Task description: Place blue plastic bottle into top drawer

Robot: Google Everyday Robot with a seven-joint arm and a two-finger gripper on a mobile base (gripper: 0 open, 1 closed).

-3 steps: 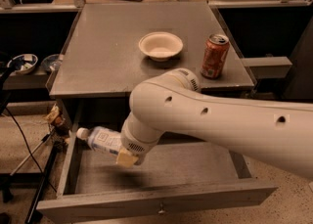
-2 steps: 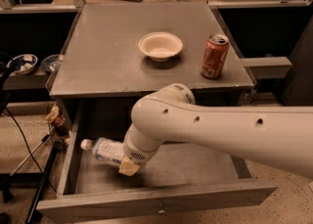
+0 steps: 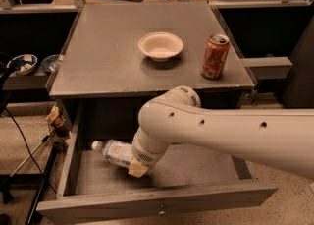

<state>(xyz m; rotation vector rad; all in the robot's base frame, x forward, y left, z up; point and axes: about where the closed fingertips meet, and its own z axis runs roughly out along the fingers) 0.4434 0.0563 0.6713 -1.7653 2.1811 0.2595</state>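
The blue plastic bottle (image 3: 114, 152) lies nearly on its side inside the open top drawer (image 3: 206, 199), white cap pointing left. My gripper (image 3: 135, 166) reaches down into the drawer and is shut on the bottle's right end, one tan finger pad (image 3: 138, 170) showing below it. The bottle sits low over the left half of the drawer floor; I cannot tell if it touches it. The white arm hides the rest of the bottle and part of the drawer. The drawer's small knob (image 3: 160, 212) shows at the front panel's centre.
On the grey tabletop (image 3: 108, 57) above the drawer stand a white bowl (image 3: 160, 46) and an orange-red soda can (image 3: 215, 56). Bowls (image 3: 22, 63) sit on a low shelf at left. Cables and a stand leg (image 3: 39, 189) are beside the drawer's left side.
My gripper has moved the bottle lower and a little to the right inside the drawer. The bottle has stayed in its grasp, cap still pointing left.
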